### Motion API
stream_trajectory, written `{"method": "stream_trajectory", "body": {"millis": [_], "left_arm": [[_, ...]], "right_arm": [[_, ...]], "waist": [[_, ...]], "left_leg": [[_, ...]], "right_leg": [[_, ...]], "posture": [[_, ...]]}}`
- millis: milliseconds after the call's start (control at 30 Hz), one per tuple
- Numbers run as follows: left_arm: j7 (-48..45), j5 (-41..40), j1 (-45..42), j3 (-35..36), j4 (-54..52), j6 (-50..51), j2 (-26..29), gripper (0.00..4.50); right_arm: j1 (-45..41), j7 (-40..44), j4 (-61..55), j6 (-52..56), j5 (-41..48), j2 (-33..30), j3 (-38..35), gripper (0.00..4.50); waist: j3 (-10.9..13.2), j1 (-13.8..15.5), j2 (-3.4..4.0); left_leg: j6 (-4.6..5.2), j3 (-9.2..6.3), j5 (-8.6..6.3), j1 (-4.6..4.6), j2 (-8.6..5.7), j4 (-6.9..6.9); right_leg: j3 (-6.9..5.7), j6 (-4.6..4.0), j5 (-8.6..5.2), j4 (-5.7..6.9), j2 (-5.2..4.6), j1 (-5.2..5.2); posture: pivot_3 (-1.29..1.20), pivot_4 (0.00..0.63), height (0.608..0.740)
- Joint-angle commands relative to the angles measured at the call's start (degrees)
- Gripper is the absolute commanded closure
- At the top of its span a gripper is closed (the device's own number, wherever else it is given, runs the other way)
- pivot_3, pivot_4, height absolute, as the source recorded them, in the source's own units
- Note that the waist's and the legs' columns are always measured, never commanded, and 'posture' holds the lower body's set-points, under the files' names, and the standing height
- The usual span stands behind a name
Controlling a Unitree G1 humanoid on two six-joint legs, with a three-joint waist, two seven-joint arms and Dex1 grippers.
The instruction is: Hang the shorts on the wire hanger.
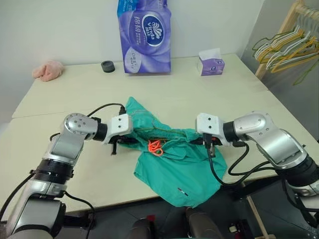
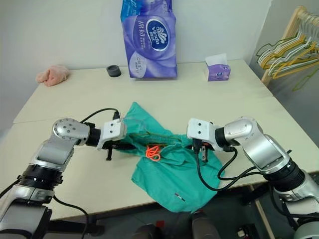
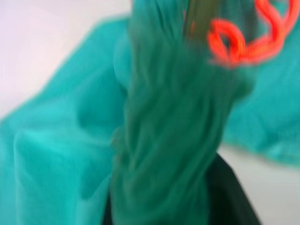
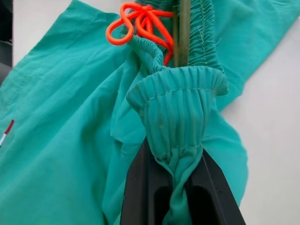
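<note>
The teal-green shorts (image 1: pixel 174 172) lie bunched near the table's front edge, with one leg drooping over it. An orange drawstring (image 1: pixel 155 147) sits on the gathered waistband. My right gripper (image 4: pixel 176 157) is shut on the right end of the waistband, with fabric pinched between its black fingers (image 4: pixel 140 187). Along that waistband runs a thin olive rod of the wire hanger (image 4: pixel 183 28), mostly hidden by the cloth. My left gripper (image 1: pixel 121 141) is at the left end of the waistband, and fabric lies bunched right in front of it in the left wrist view.
At the back of the table (image 1: pixel 75 94) stand a purple tissue pack (image 1: pixel 144 35) and a small tissue box (image 1: pixel 212 64). A black roll (image 1: pixel 107 66) and a pink fluffy cloth (image 1: pixel 48 70) lie at the back left. A rack of yellow and green hangers (image 1: pixel 286 47) stands at the right.
</note>
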Motion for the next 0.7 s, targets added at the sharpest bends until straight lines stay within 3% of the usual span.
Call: {"method": "stream_trajectory", "body": {"millis": [33, 200, 400, 567, 700], "left_arm": [[0.09, -5.33, -2.87, 5.51, 2.15, 2.20, 0.41, 2.12], [-3.34, -6.37, -5.45, 6.68, 8.95, 1.36, 3.37, 0.57], [-7.59, -4.43, -5.49, 4.37, 12.62, -3.33, 5.44, 0.57], [-2.94, -5.06, -6.45, 6.18, 13.02, -4.86, 2.03, 0.57], [-3.96, -14.88, -6.33, 11.09, 6.76, 9.60, 2.44, 0.57]], "right_arm": [[0.72, 0.53, -1.77, 0.72, 2.25, -0.77, -4.46, 4.50], [2.03, 1.41, -2.49, 2.86, 4.85, -2.43, -7.62, 4.50], [2.72, 2.31, -2.96, 5.59, 7.85, -4.18, -10.10, 4.50], [4.63, 1.38, -4.88, 13.16, 14.53, -4.81, -15.90, 4.50], [9.17, -2.69, -6.33, 21.63, 20.34, -4.92, -24.38, 4.50]], "waist": [[0.00, -0.07, 0.00], [0.00, -0.16, 0.00], [0.00, -0.06, 0.00], [0.00, 0.09, 0.00], [-0.01, -0.05, -0.01]], "left_leg": [[0.00, -0.03, 0.00, 0.00, 0.00, 0.00], [-0.01, -0.04, 0.00, 0.00, 0.00, 0.00], [-0.01, -0.04, 0.00, 0.00, 0.00, -0.01], [-0.02, -0.03, 0.00, -0.01, -0.02, 0.00], [-0.02, -0.06, -0.01, -0.11, -0.02, 0.03]], "right_leg": [[0.00, 0.00, 0.00, 0.00, 0.00, 0.00], [-0.05, 0.00, 0.00, -0.01, 0.00, 0.00], [-0.03, 0.00, 0.00, -0.01, 0.00, 0.00], [0.01, 0.00, 0.00, -0.01, -0.04, 0.00], [0.02, 0.00, 0.00, -0.02, -0.06, -0.02]], "posture": [[-0.21, 0.087, 0.740], [-0.22, 0.089, 0.740], [-0.22, 0.090, 0.740], [-0.23, 0.092, 0.740], [-0.24, 0.101, 0.740]]}}
